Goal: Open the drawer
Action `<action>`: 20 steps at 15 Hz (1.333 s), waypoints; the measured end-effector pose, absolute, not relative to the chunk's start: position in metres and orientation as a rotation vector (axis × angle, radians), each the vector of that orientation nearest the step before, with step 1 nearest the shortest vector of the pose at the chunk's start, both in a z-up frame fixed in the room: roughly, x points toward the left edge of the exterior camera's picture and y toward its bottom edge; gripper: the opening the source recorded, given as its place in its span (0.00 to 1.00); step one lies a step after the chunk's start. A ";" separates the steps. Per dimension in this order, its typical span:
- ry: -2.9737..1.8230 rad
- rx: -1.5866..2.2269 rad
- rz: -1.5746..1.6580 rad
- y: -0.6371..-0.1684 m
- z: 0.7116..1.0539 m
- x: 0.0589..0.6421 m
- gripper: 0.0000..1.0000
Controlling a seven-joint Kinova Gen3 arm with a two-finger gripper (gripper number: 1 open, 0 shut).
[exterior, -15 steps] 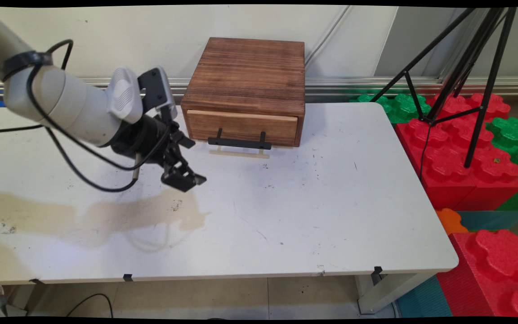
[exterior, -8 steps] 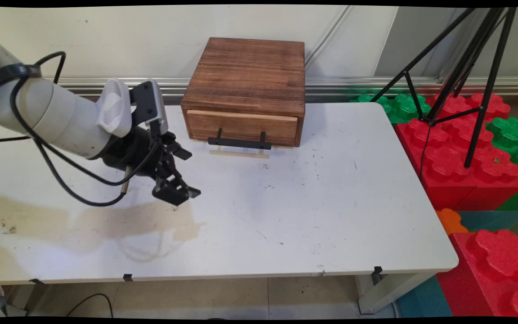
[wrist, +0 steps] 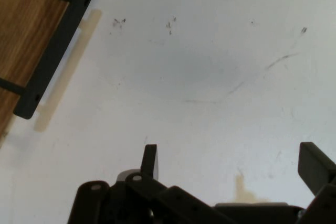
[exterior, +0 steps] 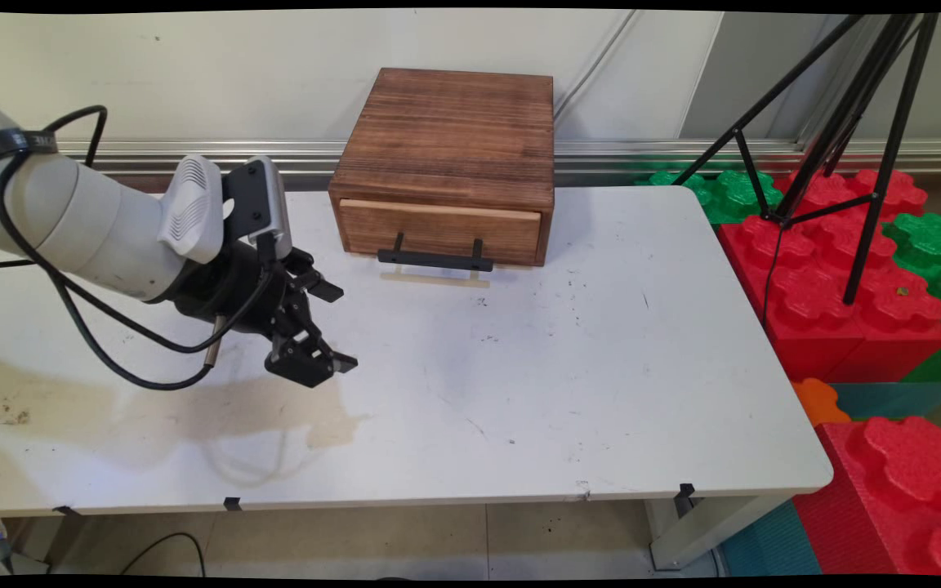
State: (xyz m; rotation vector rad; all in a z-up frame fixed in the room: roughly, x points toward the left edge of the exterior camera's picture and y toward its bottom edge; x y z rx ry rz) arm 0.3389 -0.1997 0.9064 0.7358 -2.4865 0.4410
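The white counter [exterior: 568, 367] carries one thing only, a dark wooden drawer box [exterior: 450, 147] that sits at its far edge against the wall, and everything else is best placed from that box. Right of the box, off the counter's end, giant red and green toy building blocks [exterior: 854, 286] are stacked on the floor, and a black tripod [exterior: 838, 139] stands among them. The box's single drawer [exterior: 438, 230] faces the near side and looks closed, its paler front flush with the frame. A black bar handle [exterior: 435, 260] runs across the bottom of that front, standing out from it on two short posts; in the hand view the same handle [wrist: 55, 51] lies at the upper left, slanted across the frame.

The hand [exterior: 323, 331] hovers above the counter, to the left of the box and nearer the camera, well apart from the handle and touching nothing. Its two fingers [wrist: 149, 161] stand wide apart with only bare counter between them, so it is open and holds nothing. Under it, still left of the box and toward the counter's near edge, the arm's tan shadow [exterior: 258, 400] spreads across the white surface.
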 end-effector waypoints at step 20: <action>-2.368 0.772 0.550 -0.240 0.948 0.312 1.00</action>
